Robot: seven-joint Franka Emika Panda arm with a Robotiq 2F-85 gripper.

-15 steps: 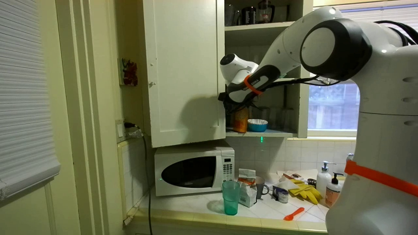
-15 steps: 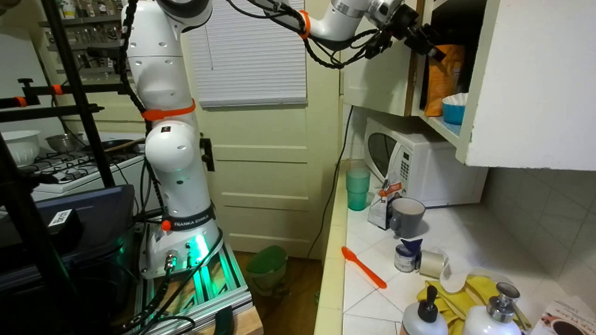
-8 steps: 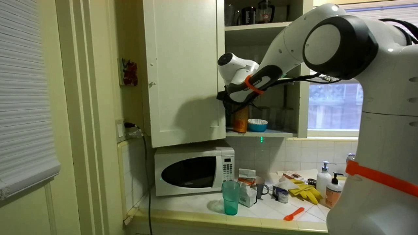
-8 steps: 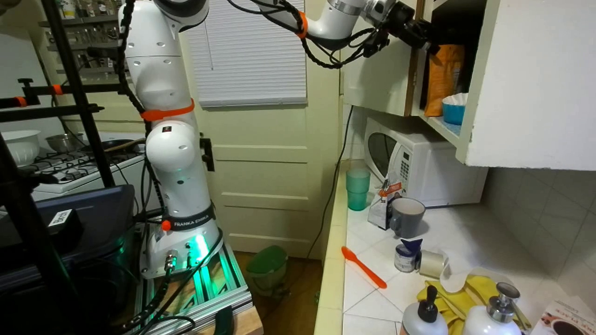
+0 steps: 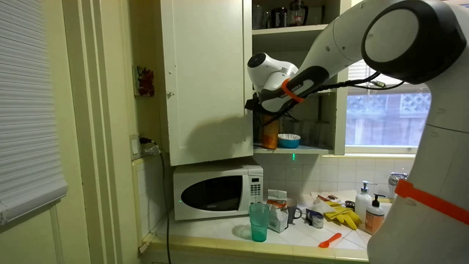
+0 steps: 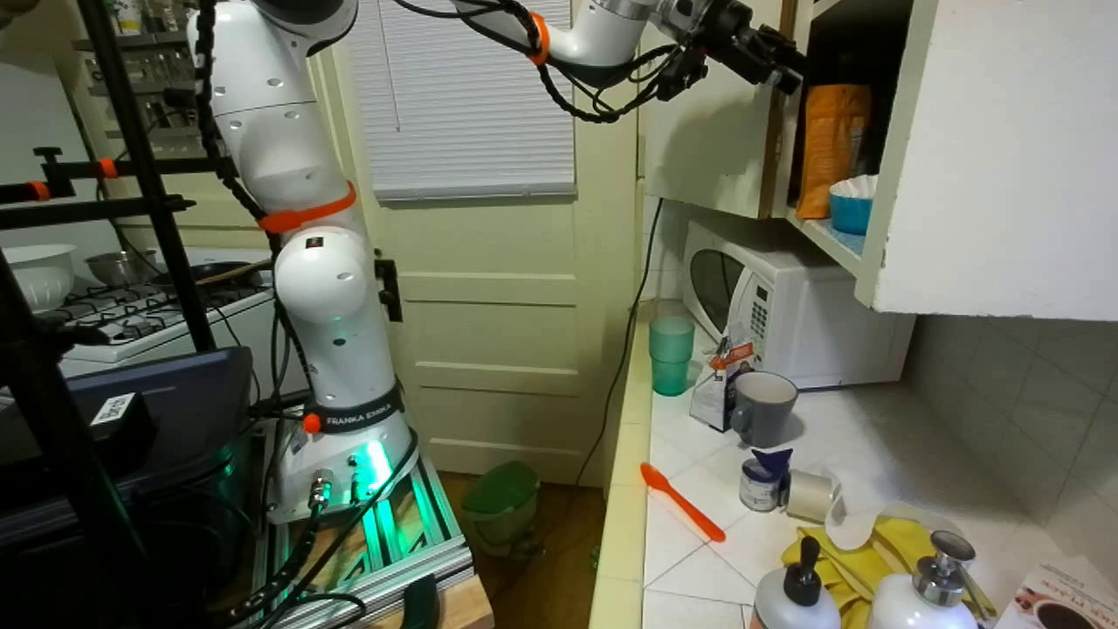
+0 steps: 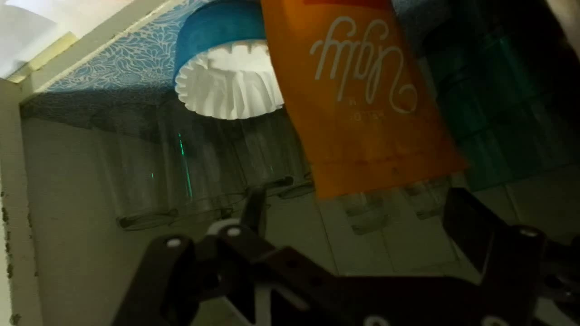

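My gripper is open and empty in the wrist view, with its two black fingers wide apart. In an exterior view the gripper is just outside the open cabinet, up and to the left of an orange bag. The bag with white lettering stands on the lower shelf, beyond the fingers and apart from them. Beside it is a blue bowl with a white fluted liner; the bowl also shows in both exterior views. In an exterior view the arm hides the gripper and the bag's top.
Clear glasses and green glasses stand on the shelf. The open cabinet door is close to the arm. Below are a microwave, green tumbler, grey mug, orange spoon and yellow gloves.
The arm has drawn back from the cabinet. In an exterior view the gripper has moved left and slightly up, away from the bag. The bag and the bowl have not moved.
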